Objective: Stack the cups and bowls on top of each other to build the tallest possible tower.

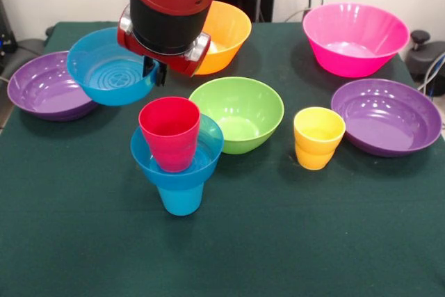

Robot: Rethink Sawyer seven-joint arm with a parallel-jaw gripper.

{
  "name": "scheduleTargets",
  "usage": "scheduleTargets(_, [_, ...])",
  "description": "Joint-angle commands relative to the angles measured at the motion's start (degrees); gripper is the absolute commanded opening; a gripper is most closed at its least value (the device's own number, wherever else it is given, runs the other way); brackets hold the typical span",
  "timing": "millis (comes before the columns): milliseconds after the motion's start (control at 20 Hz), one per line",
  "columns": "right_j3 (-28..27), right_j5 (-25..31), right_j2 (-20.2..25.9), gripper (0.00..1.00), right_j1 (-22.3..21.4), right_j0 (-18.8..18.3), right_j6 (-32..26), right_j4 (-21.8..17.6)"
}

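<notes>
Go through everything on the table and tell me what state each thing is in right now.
end effector: gripping the rim of a blue bowl
held blue bowl: lifted, tilted
tower: blue cup, blue bowl, red cup on top
red cup: upright, leaning slightly
yellow cup: upright, empty
green bowl: upright, empty
orange bowl, pink bowl, purple bowls: upright, unstacked

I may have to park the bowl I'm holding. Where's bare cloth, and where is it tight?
Bare: the whole near strip of table in front of the tower and yellow cup; also between the orange bowl and pink bowl. Tight: around the tower, with the green bowl beside it and the gripper holding the blue bowl just above.
</notes>
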Motion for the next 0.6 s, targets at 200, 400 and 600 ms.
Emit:
scheduleTargets(200, [-2.4, 8.4, 1.6, 0.00, -1.4, 0.8, -0.2, 1.2])
scheduleTargets(400, [-5.3, 11.5, 1.8, 0.00, -0.5, 0.7, -0.7, 1.2])
scheduleTargets(600, [-7.8, 14.3, 2.4, 0.00, -0.2, 0.7, -1.2, 1.8])
